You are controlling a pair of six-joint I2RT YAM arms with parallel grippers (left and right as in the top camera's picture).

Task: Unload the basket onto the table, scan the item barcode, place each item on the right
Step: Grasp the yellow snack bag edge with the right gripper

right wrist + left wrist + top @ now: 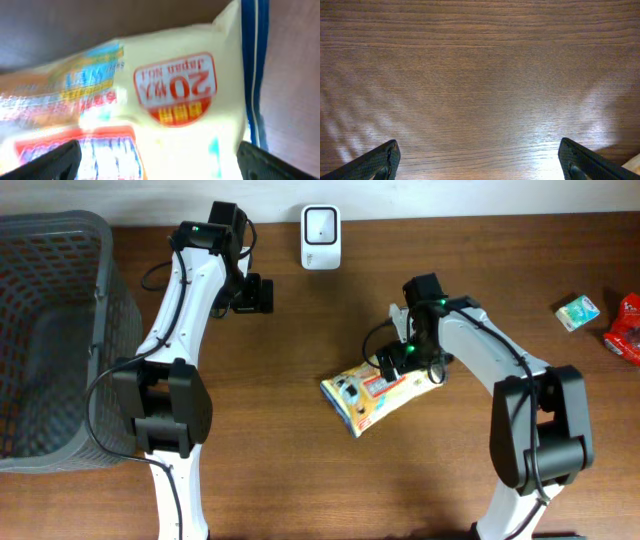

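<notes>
Basket (60, 222) parked far left, probably for scanned goods. Snack packet (362, 397) laid flat at centre, label up; right gripper (397, 363) held spread wide just above, nothing gripped yet. Scanner (320, 225) set at far edge. Left gripper (256, 294) kept wide, empty, aside.

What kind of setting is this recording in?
Most likely a mock shop checkout on a wooden table: a white barcode scanner stands at the far edge, a grey mesh basket sits at the left, and a yellow food packet lies mid-table.
</notes>
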